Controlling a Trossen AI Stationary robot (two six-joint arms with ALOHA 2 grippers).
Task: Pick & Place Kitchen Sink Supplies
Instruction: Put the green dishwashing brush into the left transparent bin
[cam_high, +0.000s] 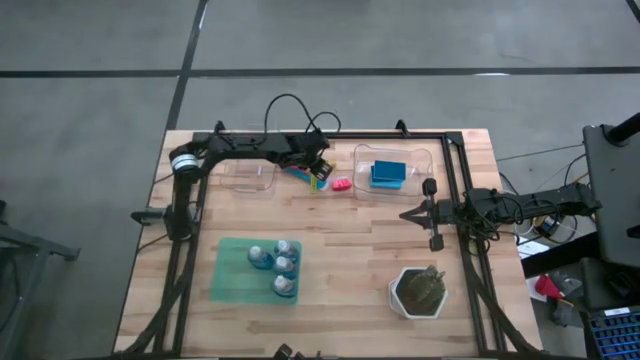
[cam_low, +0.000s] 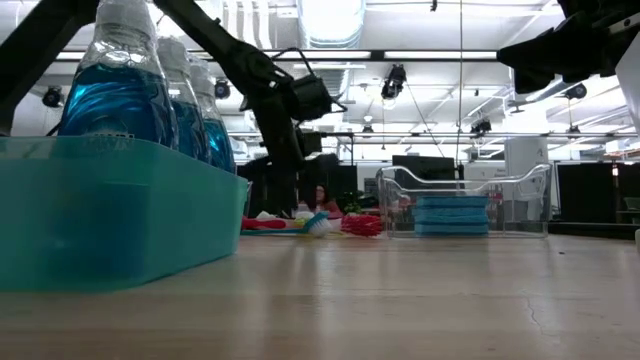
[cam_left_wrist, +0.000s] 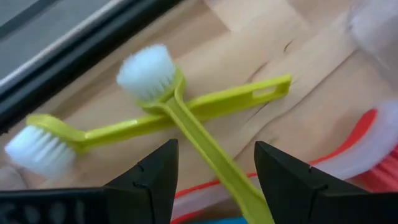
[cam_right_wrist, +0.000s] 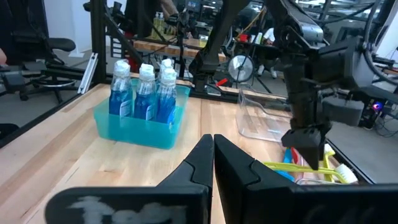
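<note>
- Left gripper (cam_left_wrist: 214, 177): fingers spread, poised over 2 crossed yellow-green brushes (cam_left_wrist: 180, 109) at far centre of table (cam_high: 350, 250), between empty clear bin (cam_high: 248, 177) and sponge bin (cam_high: 393, 172).
- Grip target, as judged: handle of upper brush; centre fingers astride it, clear of lower brush, to avoid lifting both.
- Descend straight; close only with handle fully between pads.
- Pink brush (cam_high: 341, 185) lies just right of the pile.
- Blue sponges (cam_high: 387, 174) sit in right bin; 4 bottles (cam_high: 277, 266) stand on green tray at near left.
- Right gripper (cam_right_wrist: 212, 155): pressed together, parked at right.
</note>
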